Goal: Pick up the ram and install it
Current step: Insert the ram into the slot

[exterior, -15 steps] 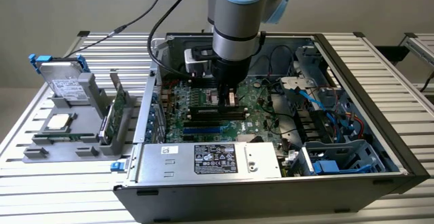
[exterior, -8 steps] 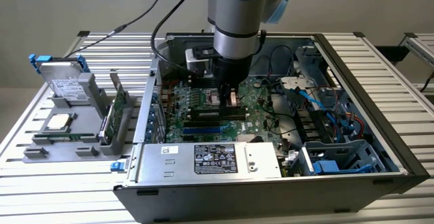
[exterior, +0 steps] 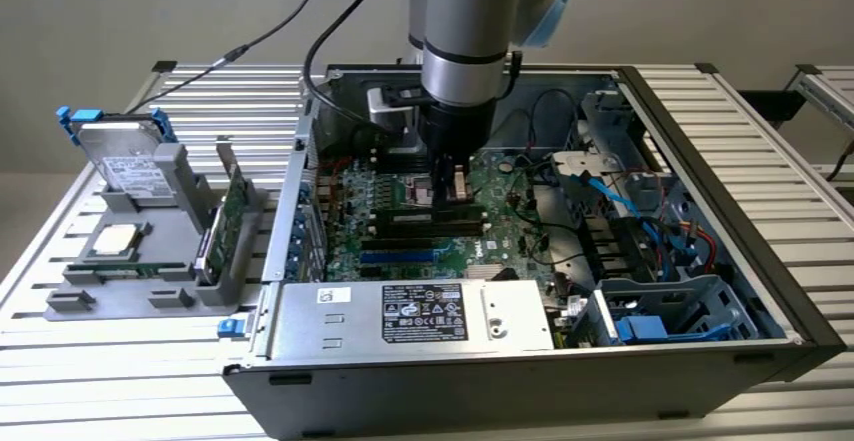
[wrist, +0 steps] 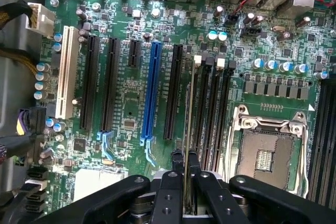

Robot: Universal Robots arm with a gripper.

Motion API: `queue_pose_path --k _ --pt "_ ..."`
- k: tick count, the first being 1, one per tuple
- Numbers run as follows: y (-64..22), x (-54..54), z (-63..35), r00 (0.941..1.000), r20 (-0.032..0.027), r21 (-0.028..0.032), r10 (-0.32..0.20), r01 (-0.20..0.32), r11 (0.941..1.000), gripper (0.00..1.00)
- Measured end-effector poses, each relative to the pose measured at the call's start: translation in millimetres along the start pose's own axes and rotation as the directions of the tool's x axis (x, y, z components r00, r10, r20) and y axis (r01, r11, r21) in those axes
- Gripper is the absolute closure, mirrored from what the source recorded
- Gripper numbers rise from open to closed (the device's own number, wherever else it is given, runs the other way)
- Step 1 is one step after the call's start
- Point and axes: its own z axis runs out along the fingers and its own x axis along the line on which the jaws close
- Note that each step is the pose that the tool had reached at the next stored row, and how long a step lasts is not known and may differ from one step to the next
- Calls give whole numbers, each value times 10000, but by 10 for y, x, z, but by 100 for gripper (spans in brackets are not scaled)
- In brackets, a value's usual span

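My gripper [exterior: 450, 183] is down inside the open computer case [exterior: 747, 171], above the motherboard [wrist: 126, 98]. It is shut on the ram [wrist: 188, 129], a thin green stick that the wrist view shows edge-on between the two black fingers [wrist: 177, 162]. The stick stands upright and runs along the outermost of the black memory slots [wrist: 215, 108], beside the empty processor socket [wrist: 268, 145]. I cannot tell whether its lower edge sits in the slot. In the exterior view the ram [exterior: 458, 187] shows as a long piece reaching out to both sides of the fingertips, just above the black slots [exterior: 427, 223].
A grey holder [exterior: 127, 261] on the exterior view's left carries a silver hard drive [exterior: 127, 161] with blue clips, a processor chip [exterior: 118, 238] and a green expansion card [exterior: 234, 206]. The power supply [exterior: 414, 316], blue cables [exterior: 601, 186] and drive cage [exterior: 667, 311] crowd the case.
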Motion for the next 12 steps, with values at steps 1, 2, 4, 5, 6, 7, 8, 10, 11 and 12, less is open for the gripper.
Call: queue_pose_path --k 1,2,4,5,6,7,8,10,11,12 --pt "-3 -22 1 10000 -51 -5 1 -1 10000 86" --pt "-5 -36 5 10000 -94 -9 3 -3 10000 86" --pt "-6 -50 16 9999 -167 -17 7 -7 10000 86" --pt "-8 -51 22 9998 -192 -18 5 -6 10000 86" --pt "-8 -51 28 9998 -210 -21 6 -6 10000 86" --pt "-8 -52 34 9998 -219 -22 6 -7 10000 86" --pt "-10 -53 37 9997 -224 -22 8 -9 10000 86" --pt "-15 -59 41 9997 -229 -23 16 -16 10000 86" --pt "-18 -64 43 9997 -229 -23 22 -22 10000 86" --pt "-21 -68 45 9997 -229 -23 26 -27 10000 86"
